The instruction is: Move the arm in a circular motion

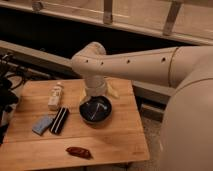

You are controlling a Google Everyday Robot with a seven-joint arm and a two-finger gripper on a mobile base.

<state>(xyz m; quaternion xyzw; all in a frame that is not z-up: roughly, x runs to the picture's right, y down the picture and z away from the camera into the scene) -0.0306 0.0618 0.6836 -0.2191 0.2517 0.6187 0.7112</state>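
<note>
- Camera view: a dim room with a pale railing [107,12] across the top and a dark recess below it. In front stands a small wooden table [112,142], with dark cables [6,87] bunched at its left edge.
- The arm [130,62] comes in from the right as 1 thick white link, level above the table, then bends at a rounded joint and drops straight down. I judge this posture suits the task: with the wrist hanging vertically, the arm can sweep a circle above the objects without dragging through them.
- The gripper [95,101] hangs at the end of that vertical section, directly over the black bowl [84,116] and well above its rim. Whether it is spread or pressed together I cannot tell, and it appears to carry nothing.
- The black bowl is the only container, sitting near the table's middle. Pale streaks show inside it, but whether they are contents, reflections or part of the gripper is unclear.
- 4 loose items lie to the left and front, well apart from the bowl: a white bottle [55,96] lying down, a blue pad [42,125], a flat black box [59,120] just beside the pad, and a reddish-brown packet [79,152] near the front edge.
- A wide, low circle would risk clipping the bottle or the bowl rim, so keeping the gripper high seems wise.
</note>
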